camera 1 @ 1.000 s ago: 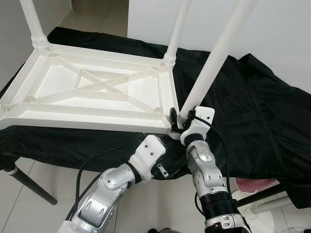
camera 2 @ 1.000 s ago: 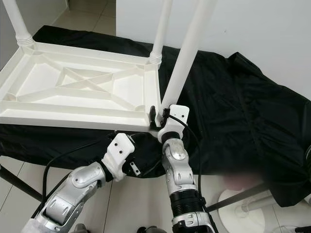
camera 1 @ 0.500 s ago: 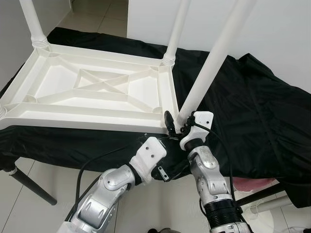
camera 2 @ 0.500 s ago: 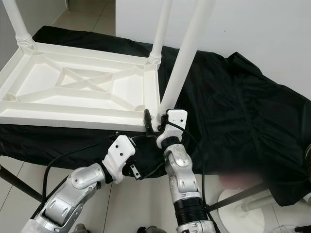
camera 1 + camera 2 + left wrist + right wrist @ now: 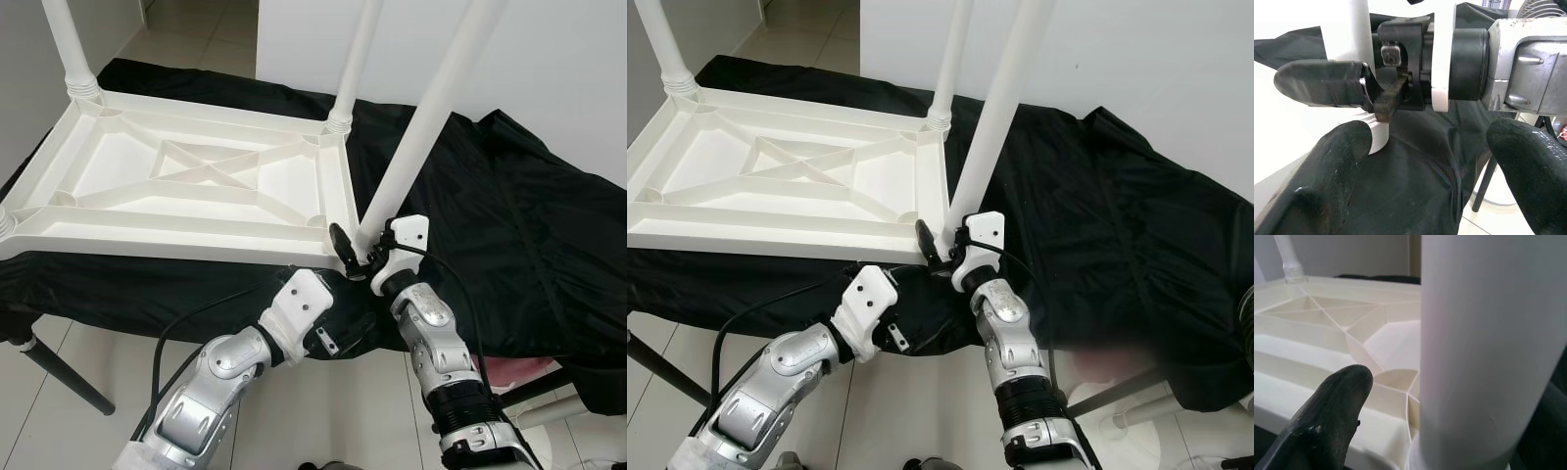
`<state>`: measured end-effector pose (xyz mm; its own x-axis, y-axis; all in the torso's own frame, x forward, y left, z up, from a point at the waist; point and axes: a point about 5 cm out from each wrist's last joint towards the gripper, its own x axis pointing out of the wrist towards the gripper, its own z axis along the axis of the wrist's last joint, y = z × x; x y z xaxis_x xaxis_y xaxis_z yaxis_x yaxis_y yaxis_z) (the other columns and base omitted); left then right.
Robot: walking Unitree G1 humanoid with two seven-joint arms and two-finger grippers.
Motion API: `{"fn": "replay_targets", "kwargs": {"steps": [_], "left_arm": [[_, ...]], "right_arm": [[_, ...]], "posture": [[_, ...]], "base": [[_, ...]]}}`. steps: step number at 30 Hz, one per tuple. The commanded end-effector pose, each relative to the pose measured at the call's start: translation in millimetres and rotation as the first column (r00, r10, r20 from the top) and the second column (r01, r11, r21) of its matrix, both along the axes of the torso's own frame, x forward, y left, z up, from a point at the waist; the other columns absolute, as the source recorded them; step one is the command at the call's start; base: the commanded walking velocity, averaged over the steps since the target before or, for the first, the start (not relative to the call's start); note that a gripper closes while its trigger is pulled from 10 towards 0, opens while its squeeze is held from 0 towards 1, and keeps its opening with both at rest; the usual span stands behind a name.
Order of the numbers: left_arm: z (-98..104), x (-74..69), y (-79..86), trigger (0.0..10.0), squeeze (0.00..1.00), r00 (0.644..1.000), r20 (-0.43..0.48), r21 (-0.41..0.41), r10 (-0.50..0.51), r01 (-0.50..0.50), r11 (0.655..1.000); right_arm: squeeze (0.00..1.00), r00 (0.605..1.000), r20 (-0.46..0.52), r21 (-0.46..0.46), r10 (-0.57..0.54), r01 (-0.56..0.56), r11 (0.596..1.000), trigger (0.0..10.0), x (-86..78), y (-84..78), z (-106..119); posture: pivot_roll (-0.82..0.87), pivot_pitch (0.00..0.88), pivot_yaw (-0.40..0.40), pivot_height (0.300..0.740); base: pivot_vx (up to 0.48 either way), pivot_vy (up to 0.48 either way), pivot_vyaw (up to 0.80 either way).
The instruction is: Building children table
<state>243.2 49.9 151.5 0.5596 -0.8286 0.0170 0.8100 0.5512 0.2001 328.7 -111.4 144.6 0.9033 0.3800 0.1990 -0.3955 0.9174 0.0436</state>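
A plain room in a home, by the look of it: pale glossy floor tiles (image 5: 59,392), bare white walls (image 5: 578,69), and a doorway (image 5: 201,24) opening onto more tiled floor. A table draped in black cloth (image 5: 549,255) serves as a makeshift workbench on thin dark legs (image 5: 59,377), with a white fan base (image 5: 1117,421) on the floor beside it.
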Motion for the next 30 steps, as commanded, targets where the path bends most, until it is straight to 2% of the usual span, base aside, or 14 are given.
{"fn": "replay_targets", "kwargs": {"steps": [1, 3, 5, 7, 11, 14, 17, 18, 19, 20, 30], "left_arm": [[-1.5, -1.1, -2.4, 10.0, 0.00, 1.000, -0.002, 0.007, -0.013, 0.013, 1.000], [-1.3, -1.8, -2.6, 10.0, 0.00, 1.000, -0.002, 0.007, -0.014, 0.014, 1.000], [-1.3, -1.8, -2.6, 10.0, 0.00, 1.000, -0.002, 0.007, -0.014, 0.014, 1.000], [-0.9, -2.1, -2.7, 10.0, 0.00, 1.000, -0.003, 0.007, -0.016, 0.016, 1.000], [-0.8, -2.1, -2.8, 10.0, 0.00, 1.000, -0.003, 0.007, -0.018, 0.018, 1.000], [-0.4, -0.6, -2.7, 10.0, 0.00, 1.000, -0.001, 0.008, -0.016, 0.016, 1.000], [-0.3, -0.2, -2.7, 10.0, 0.00, 1.000, 0.000, 0.008, -0.016, 0.016, 1.000], [0.2, 0.5, -2.7, 10.0, 0.00, 1.000, 0.002, 0.008, -0.014, 0.014, 1.000], [0.7, 1.2, -2.5, 10.0, 0.00, 1.000, 0.004, 0.007, -0.011, 0.011, 1.000], [1.1, 1.8, -2.3, 10.0, 0.00, 1.000, 0.005, 0.007, -0.009, 0.009, 1.000], [1.6, 2.3, -0.9, 10.0, 0.00, 1.000, 0.009, 0.006, 0.000, -0.001, 1.000]], "right_arm": [[0.00, 0.999, -0.016, -0.023, 0.030, -0.030, 0.999, 10.0, 0.9, -4.7, -5.6], [0.00, 0.990, -0.029, -0.078, 0.138, -0.140, 0.987, 10.0, 2.0, -4.7, -10.2], [0.00, 0.990, -0.029, -0.078, 0.138, -0.140, 0.987, 10.0, 2.0, -4.7, -10.2], [0.00, 0.980, -0.034, -0.127, 0.197, -0.199, 0.972, 10.0, 6.2, -5.9, -10.0], [0.00, 0.975, -0.037, -0.149, 0.219, -0.222, 0.964, 10.0, 8.9, -6.9, -9.5], [0.00, 0.967, -0.053, -0.206, 0.250, -0.256, 0.944, 9.9, 21.1, -10.6, -5.4], [0.00, 0.965, -0.057, -0.219, 0.256, -0.262, 0.940, 9.9, 23.3, -11.4, -5.0], [0.00, 0.964, -0.069, -0.232, 0.259, -0.267, 0.935, 3.8, 25.0, -12.7, -6.0], [0.00, 0.962, -0.088, -0.243, 0.260, -0.274, 0.930, 0.4, 25.7, -14.3, -8.8], [0.00, 0.959, -0.103, -0.251, 0.263, -0.281, 0.926, 0.0, 26.4, -16.0, -11.3], [0.00, 0.957, -0.135, -0.235, 0.258, -0.284, 0.930, 0.0, 24.1, -19.8, -20.3]], "posture": [[0.10, 0.077, -0.152, 0.740], [0.10, 0.085, -0.146, 0.740], [0.10, 0.085, -0.146, 0.740], [0.09, 0.091, -0.138, 0.740], [0.10, 0.093, -0.137, 0.740], [0.09, 0.094, -0.135, 0.740], [0.09, 0.094, -0.135, 0.740], [0.10, 0.096, -0.138, 0.740], [0.10, 0.097, -0.140, 0.740], [0.10, 0.097, -0.140, 0.740], [0.10, 0.100, -0.140, 0.740]], "base": [[0.000, 0.000, 0.00], [0.000, 0.000, 0.00], [0.000, 0.000, 0.00], [0.000, 0.000, 0.00], [0.000, 0.000, 0.00], [0.000, 0.000, 0.00], [0.000, 0.000, 0.00], [0.000, 0.000, 0.00], [0.000, 0.000, 0.00], [0.000, 0.000, 0.00], [0.000, 0.000, 0.00]]}}
